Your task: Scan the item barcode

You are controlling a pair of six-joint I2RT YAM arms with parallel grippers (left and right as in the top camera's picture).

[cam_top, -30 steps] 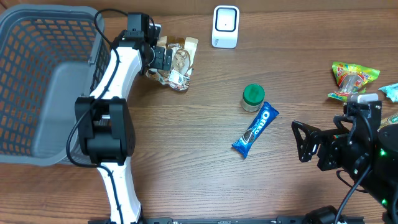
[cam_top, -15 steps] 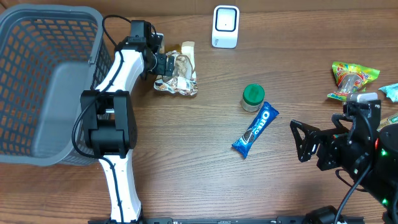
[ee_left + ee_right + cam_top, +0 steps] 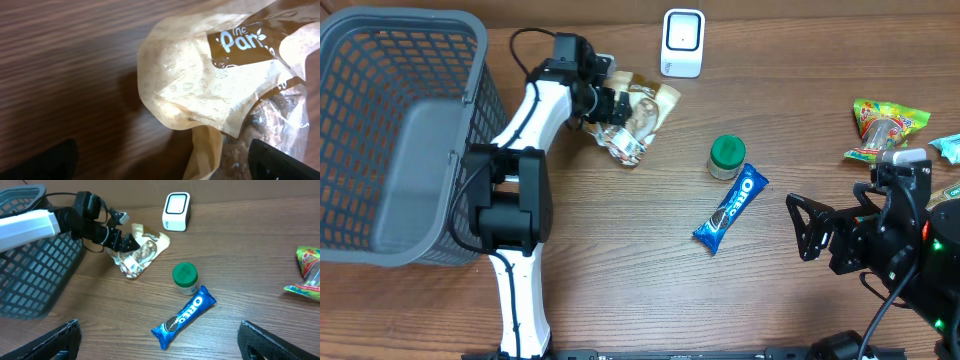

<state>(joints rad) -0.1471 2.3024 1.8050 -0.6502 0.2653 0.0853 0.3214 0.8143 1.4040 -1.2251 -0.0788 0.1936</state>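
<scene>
A crumpled tan and brown pastry bag [image 3: 638,118] lies on the wooden table left of the white barcode scanner [image 3: 682,42]. My left gripper [image 3: 611,107] is at the bag's left end. In the left wrist view its jaws [image 3: 165,167] stand wide open: the bag [image 3: 210,80] fills the right side and reaches the right finger [image 3: 280,160], while bare table shows beside the left finger [image 3: 50,162]. My right gripper [image 3: 801,228] hovers open at the right, empty. The right wrist view shows the bag [image 3: 137,252] and the scanner [image 3: 176,211].
A grey mesh basket [image 3: 380,130] takes up the left side. A green-lidded jar [image 3: 727,156] and a blue Oreo pack [image 3: 730,208] lie mid-table. A bright snack packet [image 3: 888,125] and other wrappers [image 3: 947,147] sit at the right edge.
My left gripper has moved right, toward the scanner, and the pastry bag has shifted and turned along with it. The right arm has stayed still.
</scene>
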